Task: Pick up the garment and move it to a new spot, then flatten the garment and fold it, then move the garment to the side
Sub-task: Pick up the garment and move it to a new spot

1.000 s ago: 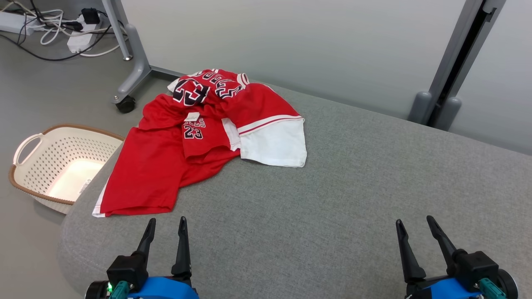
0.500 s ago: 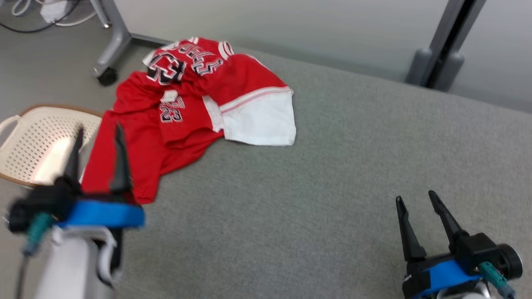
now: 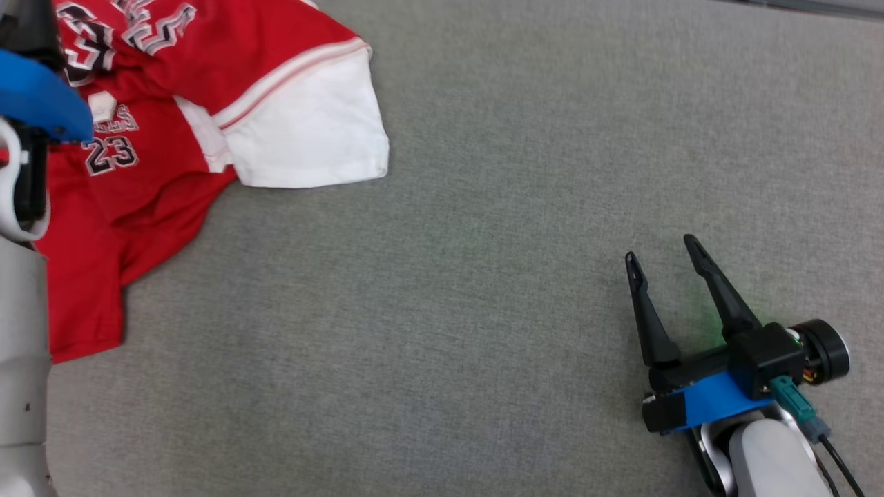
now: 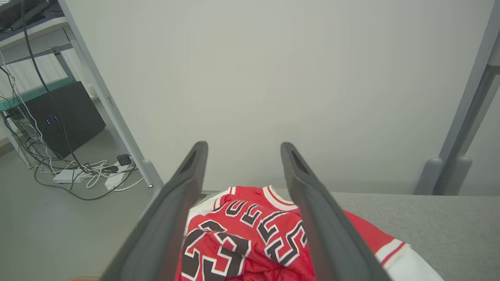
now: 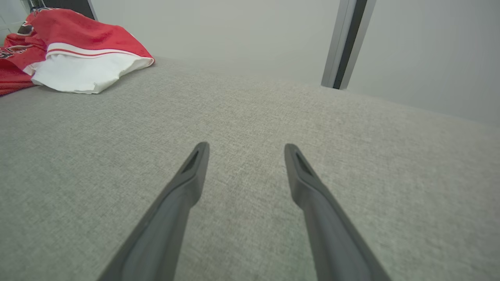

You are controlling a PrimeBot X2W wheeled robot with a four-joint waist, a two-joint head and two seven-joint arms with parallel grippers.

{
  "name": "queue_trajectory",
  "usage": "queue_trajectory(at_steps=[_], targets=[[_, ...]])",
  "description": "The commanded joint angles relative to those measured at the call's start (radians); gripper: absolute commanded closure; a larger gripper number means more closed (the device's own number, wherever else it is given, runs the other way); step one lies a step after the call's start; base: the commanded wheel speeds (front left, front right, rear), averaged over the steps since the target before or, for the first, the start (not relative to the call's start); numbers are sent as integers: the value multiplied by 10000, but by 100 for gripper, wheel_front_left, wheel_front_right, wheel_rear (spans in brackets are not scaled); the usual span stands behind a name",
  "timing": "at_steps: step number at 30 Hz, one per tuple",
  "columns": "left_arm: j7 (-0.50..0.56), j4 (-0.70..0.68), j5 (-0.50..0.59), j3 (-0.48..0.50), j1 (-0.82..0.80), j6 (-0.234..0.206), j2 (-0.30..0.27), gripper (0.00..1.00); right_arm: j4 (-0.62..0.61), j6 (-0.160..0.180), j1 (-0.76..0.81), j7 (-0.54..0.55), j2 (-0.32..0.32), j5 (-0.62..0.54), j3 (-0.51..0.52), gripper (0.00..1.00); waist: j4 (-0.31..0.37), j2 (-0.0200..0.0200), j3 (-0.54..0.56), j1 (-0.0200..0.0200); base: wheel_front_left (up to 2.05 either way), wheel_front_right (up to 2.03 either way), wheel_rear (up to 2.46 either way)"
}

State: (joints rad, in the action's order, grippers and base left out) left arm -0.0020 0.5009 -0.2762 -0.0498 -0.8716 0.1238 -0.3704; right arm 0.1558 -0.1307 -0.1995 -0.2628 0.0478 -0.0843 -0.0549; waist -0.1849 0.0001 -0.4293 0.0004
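Observation:
The garment (image 3: 166, 90) is a crumpled red jersey with a white sleeve and black "23" prints, lying at the upper left of the grey padded table (image 3: 483, 290). My left arm's blue wrist (image 3: 34, 96) hangs over the garment's left part. In the left wrist view my left gripper (image 4: 242, 146) stands open above the garment (image 4: 250, 234), with nothing between its fingers. My right gripper (image 3: 659, 248) is open and empty over bare table at the lower right, far from the garment. The right wrist view has the right gripper (image 5: 246, 146) low over the table and the garment (image 5: 78, 58) at the far left.
Beyond the table's far edge stands a pale wall panel (image 4: 273, 78) with a grey post (image 4: 461, 136) at its right. Left of it are a grey frame leg (image 4: 113, 117), a black box (image 4: 58, 117) and cables with a power strip (image 4: 90, 175) on the floor.
The head camera has tipped down and turned, so the whole picture has shifted. My left arm has lifted and reached forward over the garment. The garment lies as before.

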Motion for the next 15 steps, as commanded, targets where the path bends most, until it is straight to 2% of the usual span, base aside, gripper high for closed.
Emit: queue_trajectory(at_steps=[1,4,7,11,15], targets=[[180,278,-62,-197,-198,49,-8,0,-47,-1,-190,-31,46,-56,-45,0,55,-1,-171,-4,0,0,0],[570,890,-325,-790,-527,80,37,0,-77,-1,-300,-31,46,-138,-55,0,226,-1,-473,-4,0,0,0],[1021,1221,-1083,-1625,-566,66,131,0,-95,-1,-377,-15,52,-240,34,0,313,-1,-699,-4,0,0,0],[1548,1548,-1867,-2631,-542,63,-207,0,-175,1,-429,-11,58,-350,88,0,406,-1,-964,-4,0,0,0],[1437,2257,-1760,-2783,-810,-92,-555,0,-239,2,-508,-10,61,-405,68,0,504,-1,-1150,-4,0,0,0]])
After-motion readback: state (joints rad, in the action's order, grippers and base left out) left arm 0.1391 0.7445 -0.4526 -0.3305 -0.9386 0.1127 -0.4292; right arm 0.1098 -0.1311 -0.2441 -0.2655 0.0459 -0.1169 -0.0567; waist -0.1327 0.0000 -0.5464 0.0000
